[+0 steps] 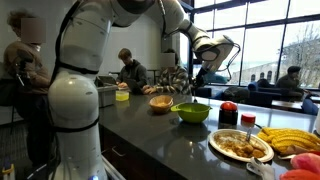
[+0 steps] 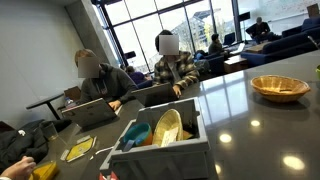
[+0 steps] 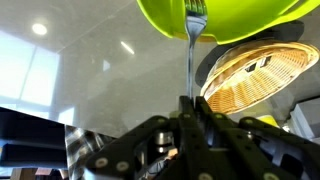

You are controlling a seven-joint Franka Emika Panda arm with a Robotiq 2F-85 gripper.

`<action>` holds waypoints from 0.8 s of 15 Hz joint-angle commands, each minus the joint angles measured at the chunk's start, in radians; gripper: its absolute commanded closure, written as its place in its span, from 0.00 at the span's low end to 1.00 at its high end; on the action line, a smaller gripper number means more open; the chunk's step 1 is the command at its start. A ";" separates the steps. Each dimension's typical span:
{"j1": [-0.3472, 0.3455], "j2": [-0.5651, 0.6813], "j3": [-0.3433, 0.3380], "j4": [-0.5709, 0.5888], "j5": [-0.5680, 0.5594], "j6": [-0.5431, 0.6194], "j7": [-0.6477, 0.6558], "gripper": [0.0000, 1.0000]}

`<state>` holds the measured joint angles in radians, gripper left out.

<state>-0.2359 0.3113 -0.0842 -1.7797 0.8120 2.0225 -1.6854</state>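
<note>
1. The fork [image 3: 190, 55] runs as a thin upright line through the middle of the wrist view. Its tines reach the top edge and overlap the lime-green bowl [image 3: 240, 15]. Whether they touch the bowl cannot be told.
2. The gripper [image 3: 188, 108] is pressed together on the fork's handle at lower centre, with only the slim metal between its jaws. In an exterior view the gripper [image 1: 203, 58] hangs in the upper middle of the frame, above the counter. The fork is too small to make out there.
3. The step in hand looks like carrying the fork by its handle end. Done well, that probably means a firm pinch, a level wrist and slow travel, because a smooth, narrow stem can pivot between flat pads.
4. The fork is polished steel, flat and slender. The bowl is glossy, rounded and plastic-looking.
5. A wicker basket [image 3: 255, 75] sits at the right of the wrist view: tan, woven, shallow and round. It shows in both exterior views [image 1: 160, 102] [image 2: 280, 88].
6. The counter [image 3: 90, 70] is dark grey and glossy, mirroring the ceiling lights. A plate [image 1: 262, 152] of food and some ears of corn [image 1: 292, 140] lie at lower right.
</note>
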 commanded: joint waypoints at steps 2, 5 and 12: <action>0.001 -0.084 0.003 -0.127 0.063 0.125 -0.076 0.97; 0.007 -0.151 -0.002 -0.209 0.085 0.195 -0.110 0.97; 0.026 -0.278 -0.019 -0.361 0.086 0.272 -0.142 0.97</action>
<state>-0.2244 0.0998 -0.0861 -2.0549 0.8735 2.2669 -1.7962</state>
